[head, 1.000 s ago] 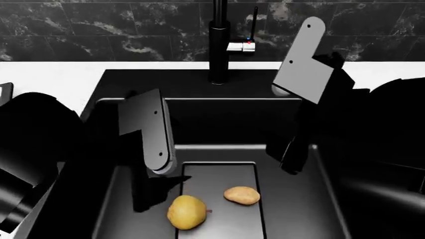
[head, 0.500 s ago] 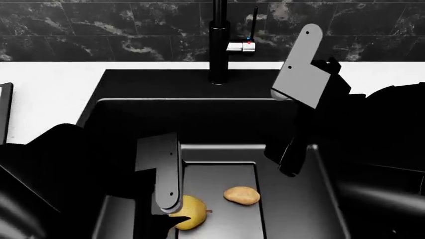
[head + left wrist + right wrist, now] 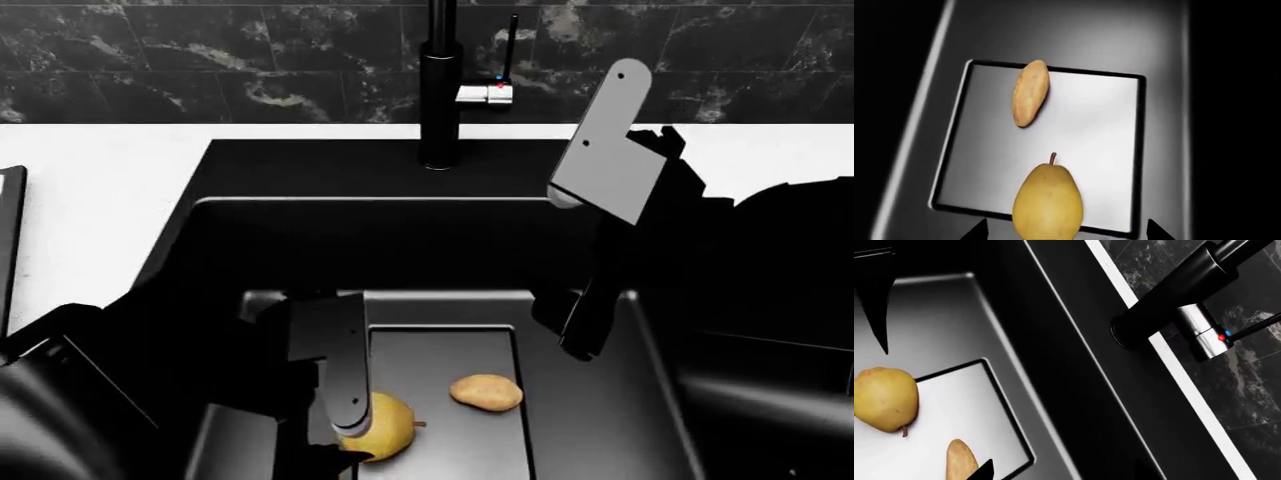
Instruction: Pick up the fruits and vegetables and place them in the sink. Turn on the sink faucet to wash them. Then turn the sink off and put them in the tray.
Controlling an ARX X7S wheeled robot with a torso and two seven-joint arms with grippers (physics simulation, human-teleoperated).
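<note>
The yellow fruit lies on the drain plate in the floor of the black sink. The tan potato lies beside it on the same plate. My left gripper is open low over the fruit, one fingertip on each side of it, and in the head view the left gripper partly covers it. My right gripper hangs open and empty above the sink's right side. Both of its fingertips show. The black sink faucet stands behind the basin, its silver lever pointing right.
White countertop borders the sink on the left and at the back. A dark marble wall rises behind it. An edge of the dark tray shows at the far left on the counter. The sink walls enclose both grippers.
My left arm has come forward and down inside the sink, from beside the drain plate to right over the yellow fruit. The right arm has barely shifted. Fruit and potato have not moved.
</note>
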